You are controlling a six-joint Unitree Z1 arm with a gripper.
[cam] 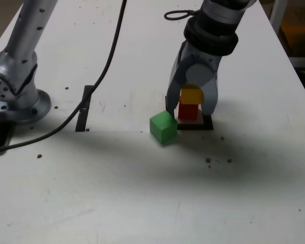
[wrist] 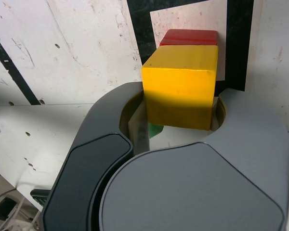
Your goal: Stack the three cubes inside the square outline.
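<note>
Two cubes are being stacked: the yellow cube is being clamped by the pincer atop the red cube inside the square outline; release, then fetching the green cube, is judged next.

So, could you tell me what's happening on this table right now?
The arm's pincer is down around a two-cube stack: the yellow cube sits on the red cube, which stands inside the square outline. The jaws straddle the yellow cube; they grip it. The green cube lies on the table just outside the outline, at the exterior view's left, not yet stacked.
</note>
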